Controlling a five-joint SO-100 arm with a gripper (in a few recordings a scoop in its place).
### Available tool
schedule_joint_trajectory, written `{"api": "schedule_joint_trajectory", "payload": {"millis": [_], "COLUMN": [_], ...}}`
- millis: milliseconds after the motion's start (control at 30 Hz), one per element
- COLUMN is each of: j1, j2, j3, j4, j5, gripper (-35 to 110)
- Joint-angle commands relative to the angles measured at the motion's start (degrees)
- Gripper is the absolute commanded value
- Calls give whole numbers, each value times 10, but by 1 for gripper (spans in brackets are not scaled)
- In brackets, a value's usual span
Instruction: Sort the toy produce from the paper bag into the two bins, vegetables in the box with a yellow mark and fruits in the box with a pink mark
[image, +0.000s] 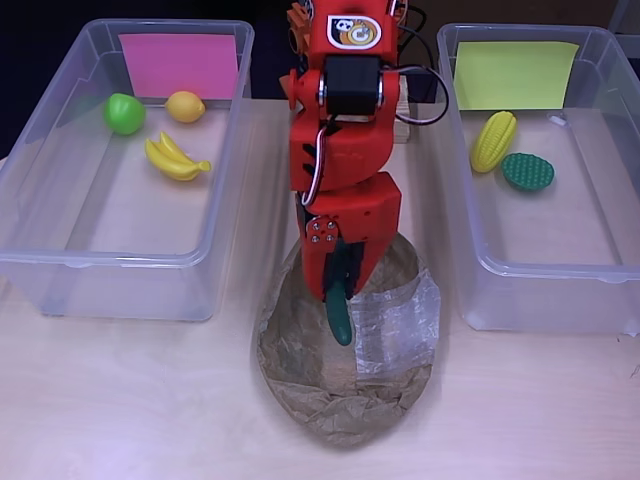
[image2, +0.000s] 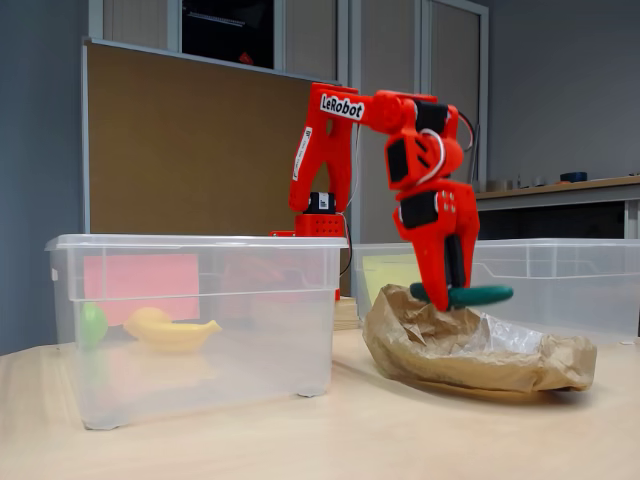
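My red gripper (image: 338, 300) hangs over the crumpled paper bag (image: 345, 385) and is shut on a dark green toy cucumber (image2: 462, 295), held level just above the bag (image2: 470, 350); the cucumber (image: 338, 320) points toward the table's front edge. The clear bin with the pink mark (image: 178, 65) stands on the left in the overhead view and holds a green fruit (image: 124, 113), a lemon (image: 185, 106) and a banana bunch (image: 176, 158). On the right, the bin with the yellow mark (image: 515, 75) holds a corn cob (image: 493, 141) and a green leafy vegetable (image: 527, 171).
The two bins (image: 110, 270) (image: 545, 290) flank the bag, with narrow strips of bare table between them. The arm's base (image2: 320, 215) stands behind the bag. Bare wooden tabletop (image: 130, 400) lies in front of the bins.
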Motion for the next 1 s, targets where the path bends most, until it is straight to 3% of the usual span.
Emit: {"api": "schedule_joint_trajectory", "payload": {"millis": [0,233,400,567,700,967], "j1": [-25,-142,-252,-373,-461,-557], "j2": [73,192,289,334,352,319], "j3": [-25,-57,-40,11,108,299], "j4": [29,179,290,320,293,50], "j5": [-27,56,234,410,548,675], "gripper": [5,5,5,5,6,8]}}
